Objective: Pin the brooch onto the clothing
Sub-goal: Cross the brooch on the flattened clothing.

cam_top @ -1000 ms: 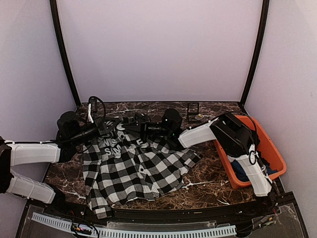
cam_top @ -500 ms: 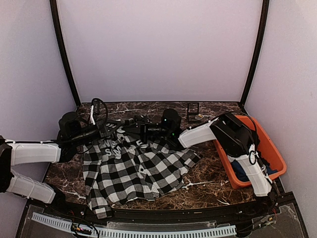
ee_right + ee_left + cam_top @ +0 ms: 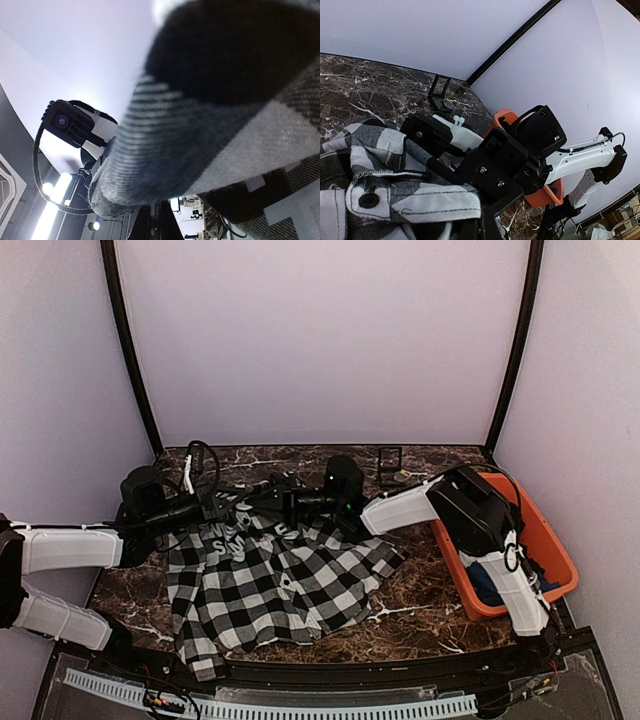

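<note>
Since the earlier frame both wrists have barely moved, sinking slightly at most; nothing else has shifted.

The counter (image 3: 430,615) carries the shirt (image 3: 270,575), which lies spread across its left and middle with the white lettering facing up near the far edge. That edge is bunched and lifted off the counter between the two arms. At the right stands an orange bin (image 3: 555,550) with a blue garment (image 3: 490,585) in it, well apart from the shirt.

The left gripper (image 3: 222,502) is closed tight, and its wrist view shows a hemmed fold of the shirt running into it, so it appears to be pinching that fold. The right gripper (image 3: 268,498) is also closed down narrow. Checked cloth fills its wrist view, which suggests it grips the same raised edge just beside the left one. A small black stand (image 3: 390,462) sits at the back of the counter, and a button (image 3: 367,200) shows on the held fold.

No brooch can be made out, either on the cloth or in a gripper. As far as I can judge, the shirt has been gathered and held ready, while the pinning itself is not yet done. The brooch must first be fetched with one gripper while the other holds the fabric, and then be fastened.
</note>
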